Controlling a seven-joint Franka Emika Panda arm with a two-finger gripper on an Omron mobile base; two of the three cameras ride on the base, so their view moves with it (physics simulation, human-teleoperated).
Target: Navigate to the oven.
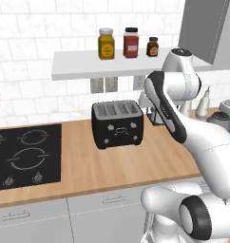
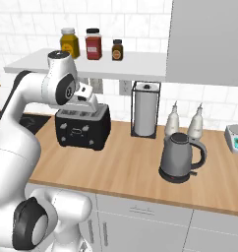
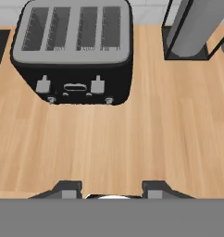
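Observation:
The oven is out of view. My gripper (image 3: 111,189) hangs over the wooden counter (image 3: 132,139), open, with nothing between its two dark fingertips. In the right base view the hand (image 2: 85,96) sits just above a black four-slot toaster (image 2: 82,129). From the hand, that toaster (image 3: 74,51) lies ahead and to the left. The white arm rises in front of the counter in both base views.
A black cooktop (image 1: 24,156) is set into the counter left of the toaster (image 1: 118,124). To the right stand a paper-towel holder (image 2: 144,115), two bottles (image 2: 172,120), a grey kettle (image 2: 179,157) and a scale (image 2: 236,138). Jars (image 1: 130,42) line a wall shelf.

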